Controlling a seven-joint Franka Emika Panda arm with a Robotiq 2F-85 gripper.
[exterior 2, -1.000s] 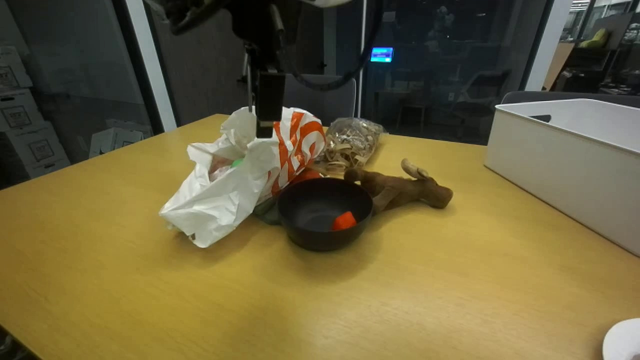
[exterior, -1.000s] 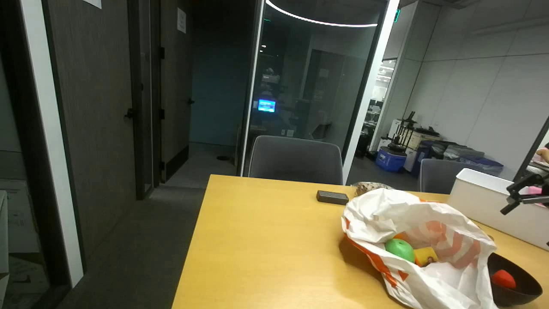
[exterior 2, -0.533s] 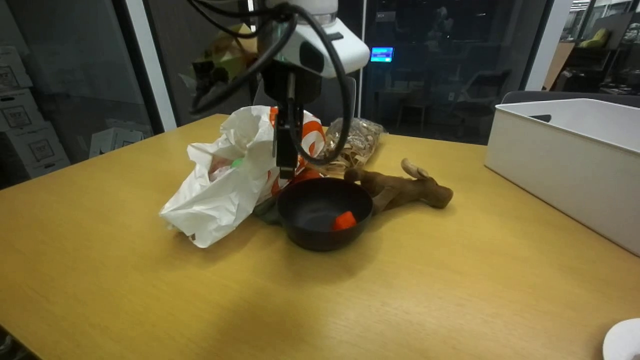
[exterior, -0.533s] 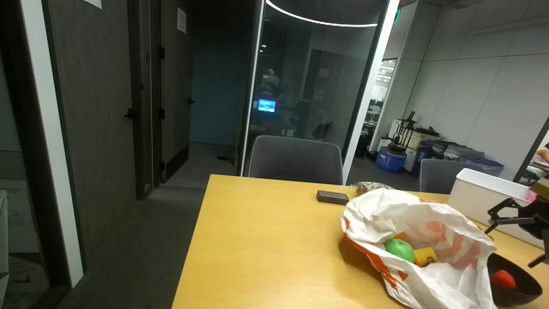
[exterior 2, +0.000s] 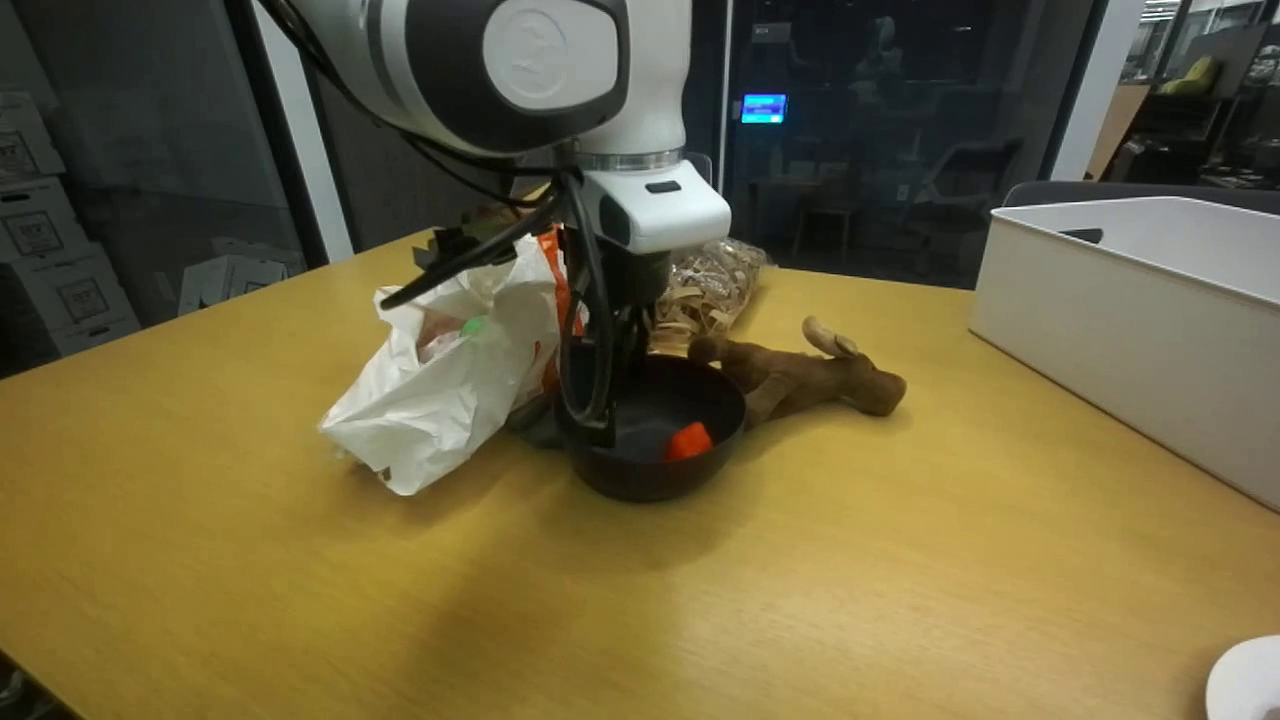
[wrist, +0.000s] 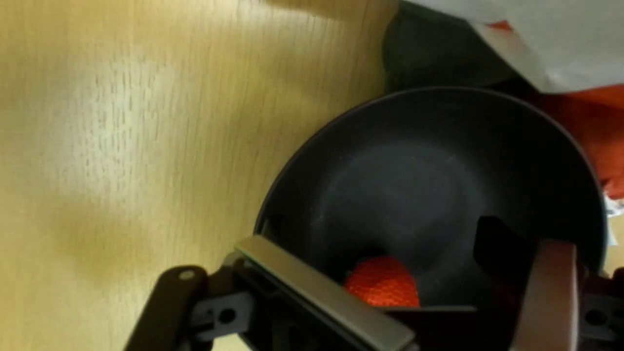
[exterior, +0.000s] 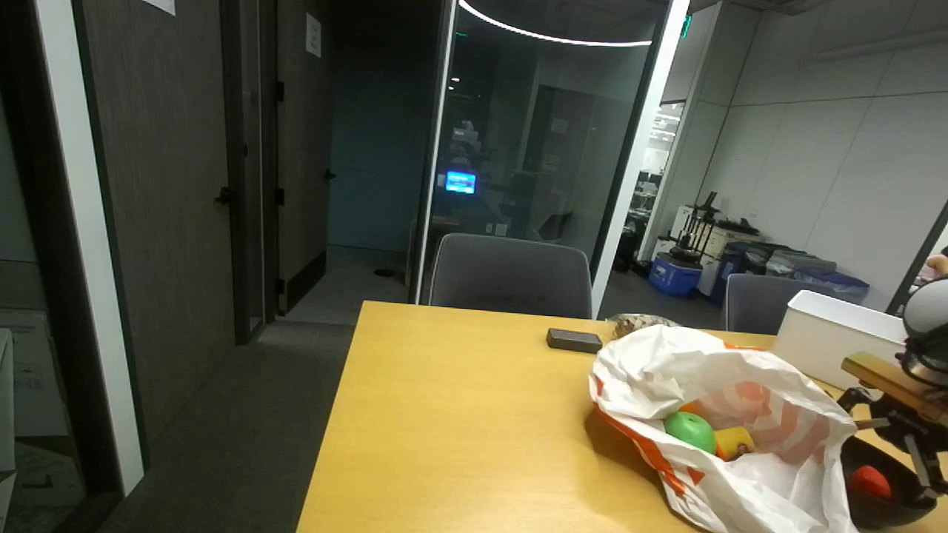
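Note:
My gripper (wrist: pixel 378 231) is open and empty, reaching down at the black bowl (wrist: pixel 409 180). In the wrist view one fingertip is by the bowl's left inner wall and the other is over its right side. A red object (wrist: pixel 385 285) with a textured surface lies in the bowl between the fingers, partly hidden by the gripper. In an exterior view the fingers (exterior 2: pixel 605 400) overlap the bowl (exterior 2: pixel 650 482), with the red object (exterior 2: pixel 690 442) beside them. The gripper (exterior: pixel 892 451) and the red object (exterior: pixel 870 481) also show in an exterior view.
A crumpled white bag (exterior: pixel 666 370) holding a green ball (exterior: pixel 690 429) and a yellow item (exterior: pixel 735 442) stands beside the bowl. A brown toy animal (exterior 2: pixel 810 380), a clear bag (exterior 2: pixel 715 285), a white bin (exterior 2: pixel 1120 300), a dark block (exterior: pixel 574 340) and a white dish (exterior 2: pixel 1250 680) are on the table.
The arm has come down from above the table, and the open gripper is now at the bowl. The bowl, red object and bag have not moved.

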